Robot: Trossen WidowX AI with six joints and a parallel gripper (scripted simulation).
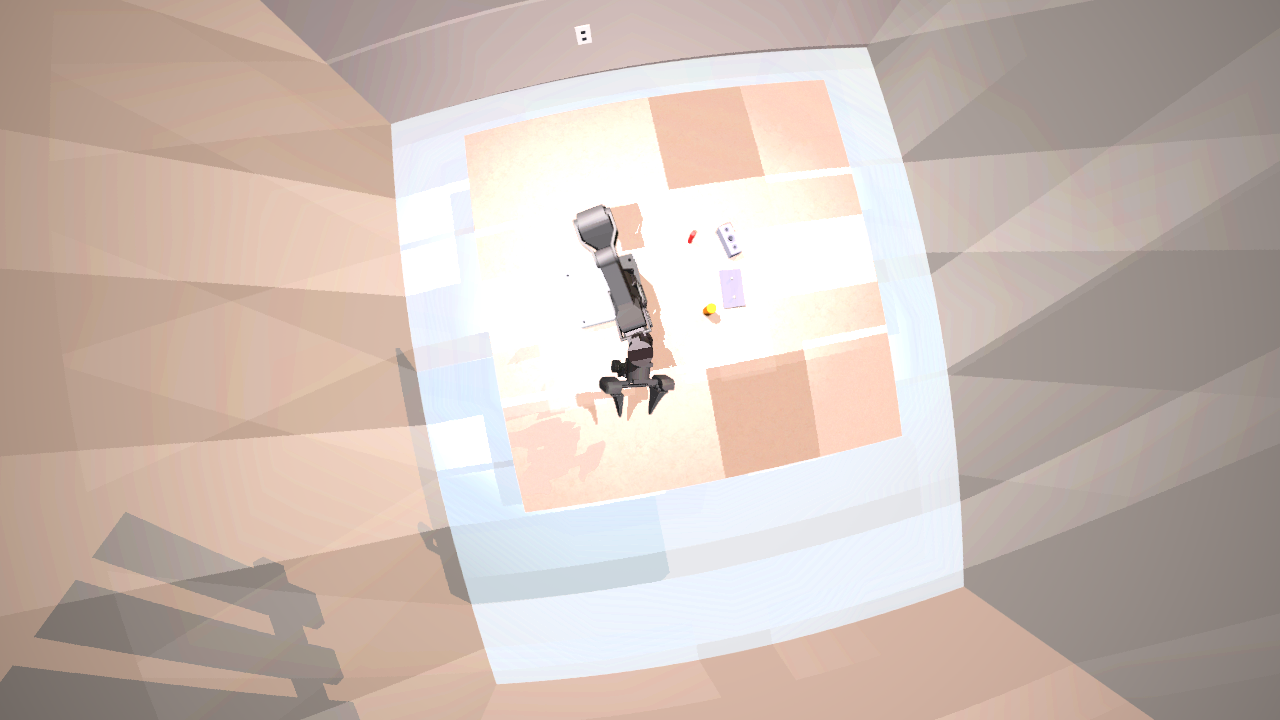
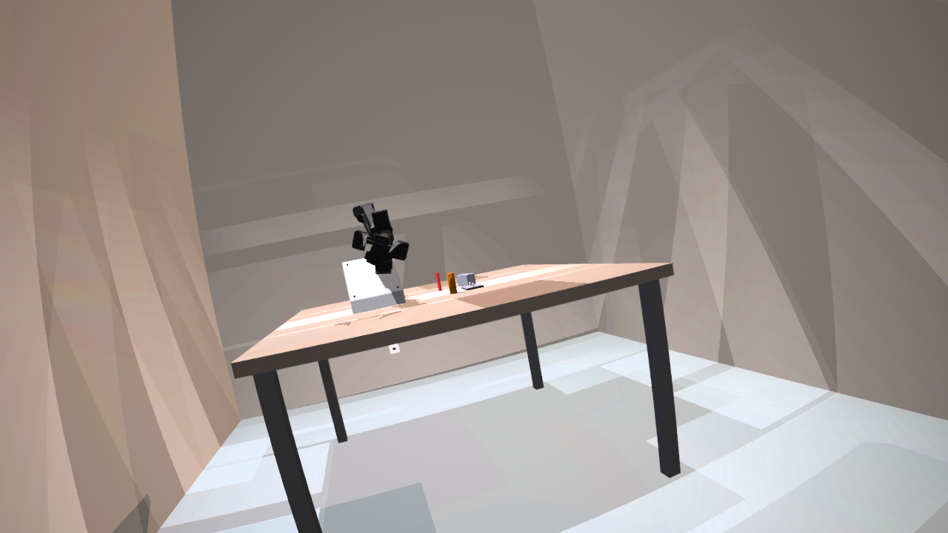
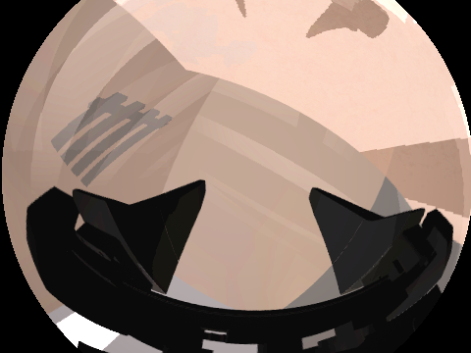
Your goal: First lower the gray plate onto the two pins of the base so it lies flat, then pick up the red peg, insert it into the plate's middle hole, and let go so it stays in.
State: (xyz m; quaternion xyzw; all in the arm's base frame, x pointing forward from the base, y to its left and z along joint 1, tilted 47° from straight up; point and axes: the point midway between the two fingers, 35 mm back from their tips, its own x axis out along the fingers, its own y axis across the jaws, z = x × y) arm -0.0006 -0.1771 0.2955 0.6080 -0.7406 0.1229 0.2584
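Observation:
The gray plate (image 1: 733, 242) (image 2: 466, 280), a thick block with three holes on top, rests on the table beyond the base. The flat lavender-gray base (image 1: 725, 289) (image 2: 473, 287) lies on the table with two small pins standing up. The plate is apart from the base. The red peg (image 1: 691, 236) (image 2: 438, 281) stands upright on the table, left of the plate in the top view. My gripper (image 1: 635, 414) (image 3: 259, 189) is open, with nothing between its fingers. It is held above the table, well away from plate, base and peg; none of them shows in the wrist view.
A yellow-orange cylinder (image 1: 709, 309) (image 2: 451, 283) stands close to the base, on its side toward the arm. The arm's white mounting block (image 2: 371, 285) stands on the table (image 1: 765, 411) (image 2: 530, 295). The wrist view shows mostly tabletop, walls and shadows.

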